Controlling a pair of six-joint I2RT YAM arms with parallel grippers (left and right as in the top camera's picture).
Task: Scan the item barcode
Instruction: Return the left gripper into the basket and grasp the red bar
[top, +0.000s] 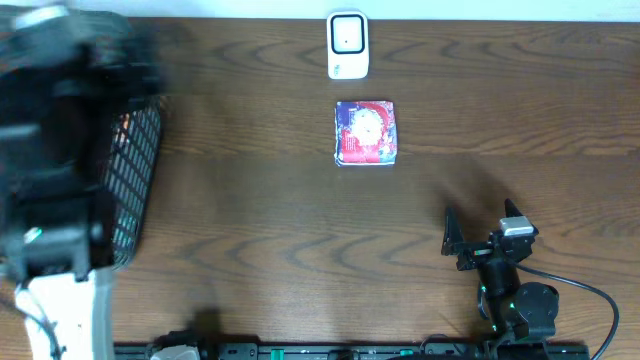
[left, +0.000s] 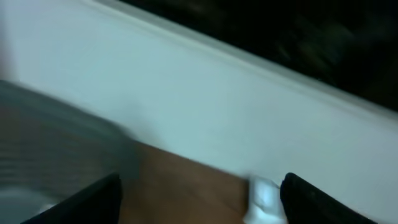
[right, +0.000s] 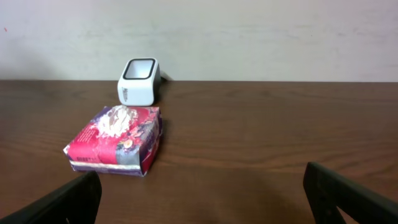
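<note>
The item, a red and purple packet (top: 366, 132), lies flat on the brown table just in front of the white barcode scanner (top: 348, 45), which stands at the far edge. In the right wrist view the packet (right: 115, 140) lies ahead to the left, with the scanner (right: 138, 81) behind it. My right gripper (top: 478, 230) is open and empty (right: 205, 208), low over the table near the front right, well short of the packet. The left arm (top: 60, 120) is a blur at the far left. My left gripper (left: 199, 208) is open and empty.
A grey plastic basket (top: 135, 180) stands at the left edge, partly under the left arm. The left wrist view is smeared: a pale wall, a strip of table and a small white object (left: 264, 199) near the right finger. A black cable (top: 590, 295) trails from the right arm.
</note>
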